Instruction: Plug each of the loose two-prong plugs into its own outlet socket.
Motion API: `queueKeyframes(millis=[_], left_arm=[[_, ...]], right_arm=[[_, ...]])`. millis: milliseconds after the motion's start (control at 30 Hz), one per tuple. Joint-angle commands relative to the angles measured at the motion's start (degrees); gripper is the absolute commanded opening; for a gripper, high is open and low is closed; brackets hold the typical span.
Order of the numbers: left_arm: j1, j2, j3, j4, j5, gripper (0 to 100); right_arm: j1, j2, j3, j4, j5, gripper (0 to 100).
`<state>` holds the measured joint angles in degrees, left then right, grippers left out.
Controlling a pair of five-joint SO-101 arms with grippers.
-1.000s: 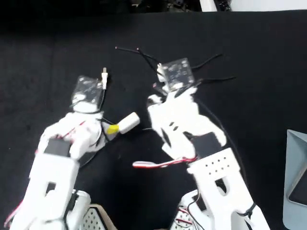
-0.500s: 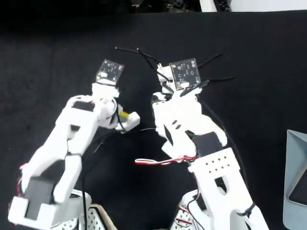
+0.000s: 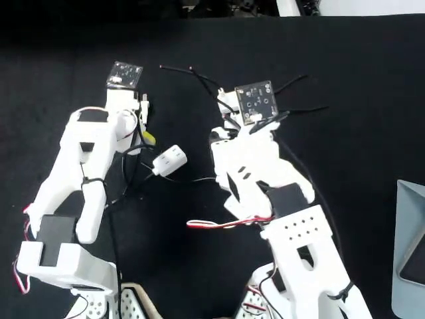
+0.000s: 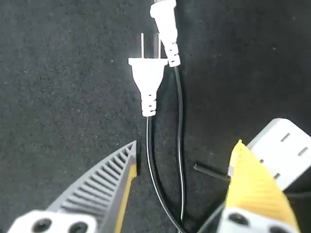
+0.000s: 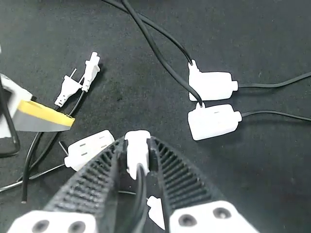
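Well, the left gripper [image 4: 185, 144] hung wide open over the black desk [image 4: 58, 73]. Its grey finger [image 4: 116, 167] and yellow finger [image 4: 250, 170] were spread apart, with nothing between them but two thin black cords [image 4: 165, 160] lying on the cloth. Just beyond its fingertips lay a loose white two-prong plug [image 4: 146, 77], flat on the desk, its prongs pointing away from the gripper. A second plug [image 4: 165, 22] lay right alongside it, touching or very nearly so. A white outlet socket [image 4: 284, 145] sat close by the yellow finger with its slots facing up; from overhead it lay between the left arm [image 3: 80, 166] and the right arm [image 3: 265, 179].

The right gripper [image 5: 136, 141] was closed tight on what looked to be a small white held plug [image 5: 137, 158]. It was pinched between the black ribbed fingers [image 5: 97, 179], and a black cord ran back from it between them. Its prongs were hidden from me, so I could not tell which way it faced. Farther out on the desk lay a white block [image 5: 211, 86] and a second block [image 5: 214, 121], side by side and nearly touching, each with black cords leaving it at both ends.
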<state>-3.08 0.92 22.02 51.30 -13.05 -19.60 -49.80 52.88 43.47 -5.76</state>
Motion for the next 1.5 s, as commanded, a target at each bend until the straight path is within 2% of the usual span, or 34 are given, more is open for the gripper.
queueKeyframes(millis=[0,167,300,400,600,867,1033,1267,1467], left_arm=[[1.36,-6.15,-4.26,4.31,-0.7,30],[7.52,-9.23,-4.18,9.49,-2.37,30],[10.86,-7.03,-3.82,9.49,-3.43,31],[11.21,-2.29,-4.09,7.65,-3.52,34],[11.12,9.58,-8.92,5.1,-3.52,34],[11.65,13.27,-12.7,5.63,-3.52,16],[12.88,13.19,-13.14,10.37,-3.16,12],[13.05,6.42,-10.51,17.49,-3.43,6],[13.14,-8.7,1.1,18.29,-3.96,8]], right_arm=[[0.7,-1.1,-0.4,-1.14,-0.44,1.1],[0.88,-1.1,-0.4,-1.14,-0.44,1.1],[0.97,-1.1,-0.4,-1.14,-0.35,1.1],[0.97,-1.1,-0.4,-1.14,-0.26,1.1],[0.97,-1.1,-0.4,-1.14,-0.18,1.1],[0.97,-1.1,-0.4,-1.14,-0.18,1.1],[0.97,-1.1,-0.4,-1.05,-0.18,1.1],[0.97,-1.1,-0.4,-0.79,-0.18,1.1],[0.97,-1.1,-0.31,-0.79,-0.09,1.1]])
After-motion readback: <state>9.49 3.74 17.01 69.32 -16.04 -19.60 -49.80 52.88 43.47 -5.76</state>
